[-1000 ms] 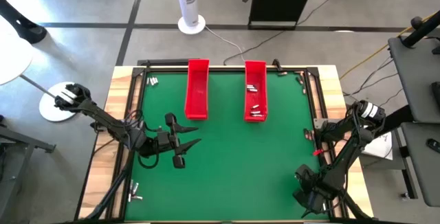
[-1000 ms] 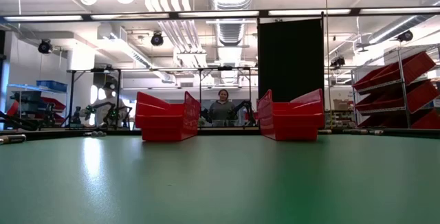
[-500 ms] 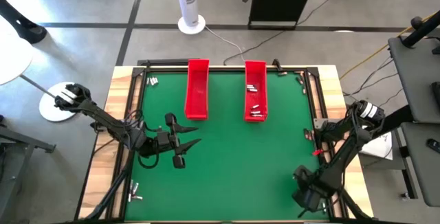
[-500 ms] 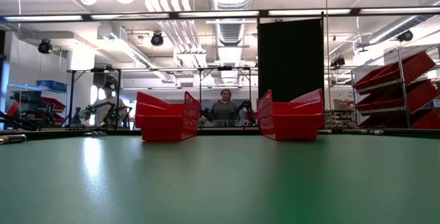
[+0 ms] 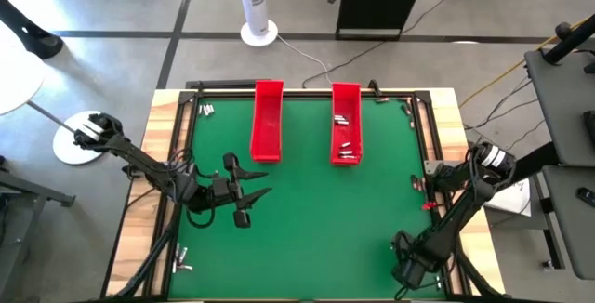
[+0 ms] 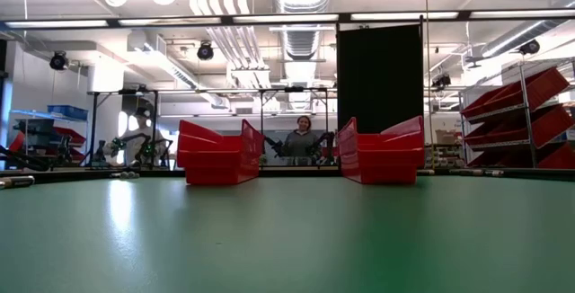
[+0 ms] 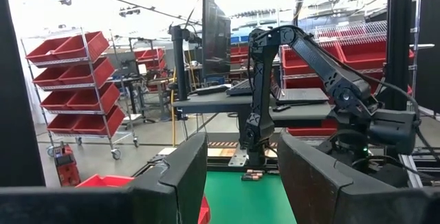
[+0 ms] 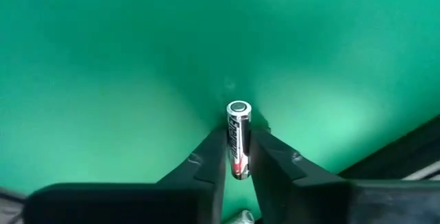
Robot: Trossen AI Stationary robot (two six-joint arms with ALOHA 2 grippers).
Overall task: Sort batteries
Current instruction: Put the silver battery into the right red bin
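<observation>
The right gripper (image 8: 237, 157) is down at the table's near right corner, about five o'clock from the mat's centre, with its fingers (image 8: 210, 157) pressed together on a single battery (image 8: 238, 136). The battery's long axis runs in line with the fingers, its flat end pointing out past the tips toward the green mat (image 5: 297, 219). Batteries already lie in the right red tray (image 5: 345, 126) at roughly one o'clock on the table; the left red tray (image 5: 267, 122) beside it appears empty. From the held battery both trays lie toward eleven o'clock, well apart from it, the right tray being the nearer. The left gripper (image 5: 249, 187) hangs over the mat at about nine o'clock, fingers apart and holding nothing. Loose batteries (image 5: 205, 110) rest at the far left corner, nearer the left arm.
</observation>
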